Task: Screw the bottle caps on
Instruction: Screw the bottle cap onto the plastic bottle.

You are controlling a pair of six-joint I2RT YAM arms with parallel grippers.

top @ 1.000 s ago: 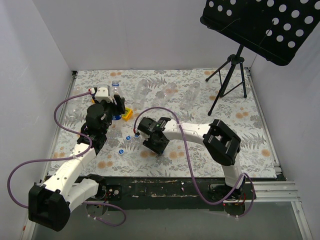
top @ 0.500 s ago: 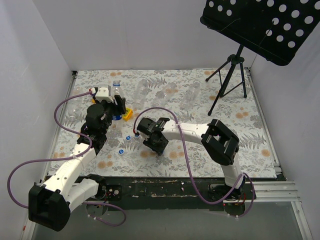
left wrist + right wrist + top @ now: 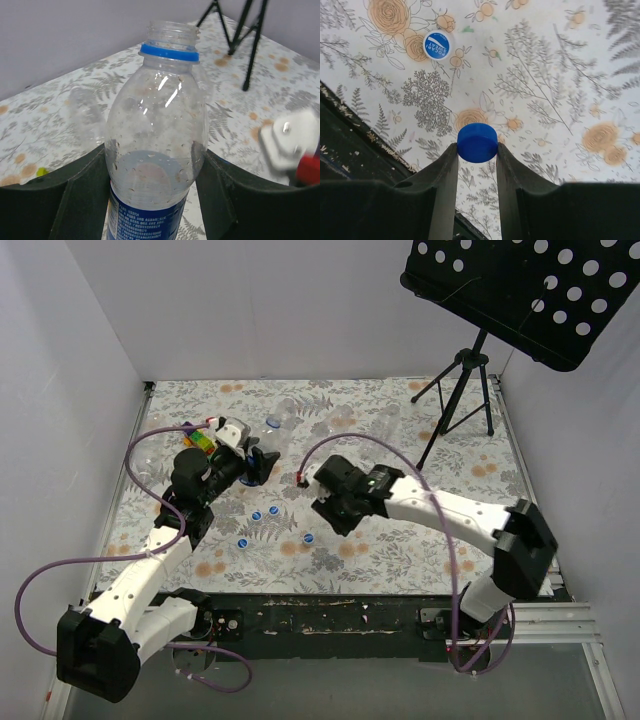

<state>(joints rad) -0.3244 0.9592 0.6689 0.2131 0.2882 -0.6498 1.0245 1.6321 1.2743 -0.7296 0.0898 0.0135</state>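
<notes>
Bottle cap [image 3: 477, 142], blue, is pinched in the right claw [image 3: 476, 150] above the floral surface [image 3: 560, 60]. The left claw [image 3: 152, 180] clamps an uncapped, blue-labelled bottle [image 3: 157, 125] at the surface's left side, where other caps [image 3: 257, 515] lie loose.

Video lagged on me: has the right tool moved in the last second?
Yes. The right tool has shifted right in the top view, toward the tripod, and it grips a blue cap.

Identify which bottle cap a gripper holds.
The plain blue cap pinched by the right gripper; the white-labelled cap lies loose on the table.
</notes>
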